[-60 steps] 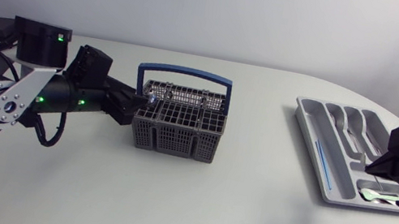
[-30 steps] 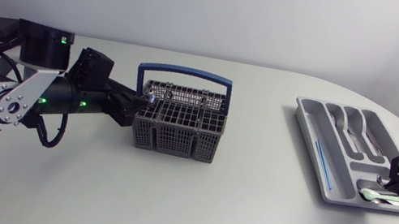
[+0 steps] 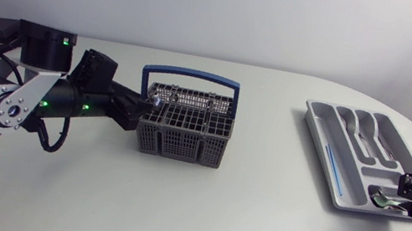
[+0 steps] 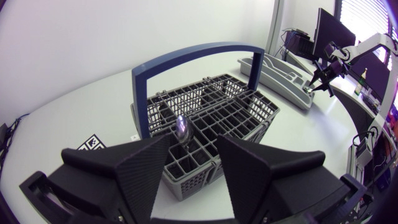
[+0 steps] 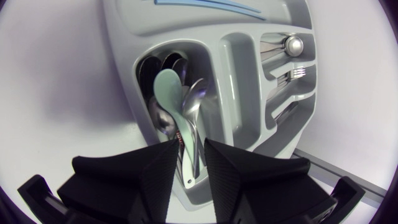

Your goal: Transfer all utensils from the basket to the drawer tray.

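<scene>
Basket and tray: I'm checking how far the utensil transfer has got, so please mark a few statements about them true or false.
1. A spoon stands in the basket. True.
2. The left gripper is shut on that spoon. False: it is open, its fingers apart, and the spoon is ahead of them.
3. A pale green spoon lies in the tray. True.
4. The basket's handle is red. False: it is blue.

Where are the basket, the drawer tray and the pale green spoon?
basket (image 3: 181,145): head view, front wall.
drawer tray (image 3: 322,146): head view, basket-side rim.
pale green spoon (image 5: 169,87): right wrist view, its bowl.
</scene>
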Controlling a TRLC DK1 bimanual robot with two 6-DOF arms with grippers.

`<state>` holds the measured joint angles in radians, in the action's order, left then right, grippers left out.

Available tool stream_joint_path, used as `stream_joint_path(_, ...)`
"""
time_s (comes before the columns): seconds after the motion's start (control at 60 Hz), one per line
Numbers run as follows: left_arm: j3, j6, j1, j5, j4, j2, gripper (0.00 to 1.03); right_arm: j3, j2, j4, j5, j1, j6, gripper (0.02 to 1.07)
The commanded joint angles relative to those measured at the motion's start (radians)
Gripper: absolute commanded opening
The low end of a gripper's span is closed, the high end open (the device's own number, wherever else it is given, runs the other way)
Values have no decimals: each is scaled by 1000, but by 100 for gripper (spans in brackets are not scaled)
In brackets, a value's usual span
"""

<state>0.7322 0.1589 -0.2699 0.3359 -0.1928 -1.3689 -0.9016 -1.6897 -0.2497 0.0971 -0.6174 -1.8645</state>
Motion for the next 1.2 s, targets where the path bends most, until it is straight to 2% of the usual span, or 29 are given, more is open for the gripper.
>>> stream_joint_path(0.0, 18, 21, 11, 9, -2, 4, 54, 27, 36, 10, -19, 1, -41, 53)
stream_joint_path(0.117, 22, 22, 43, 15, 3, 11, 54, 56, 124, -16, -19, 19, -35, 61)
stream_joint_path(0.2, 26, 22, 64, 28, 6, 11, 54, 67, 194, -72, -20, 61, 4, 62)
stream_joint_path(0.283, 24, 24, 77, 28, 6, 10, 54, 52, 263, -164, -20, 123, 102, 69)
stream_joint_path(0.45, 16, 34, 90, 29, 4, 8, 54, 24, 377, -341, -20, 278, 275, 69)
stream_joint_path(0.617, 19, 47, 129, 38, 4, -15, 54, 7, 452, -433, -20, 452, 441, 69)
stream_joint_path(0.75, 27, 41, 129, 63, 7, -16, 54, -13, 472, -476, -23, 596, 593, 69)
stream_joint_path(0.9, 49, 28, 86, 68, 19, -33, 54, -74, 447, -525, -23, 749, 771, 72)
stream_joint_path(1.183, 102, 7, 75, 83, 36, -94, 54, -171, 378, -573, 6, 930, 1013, 72)
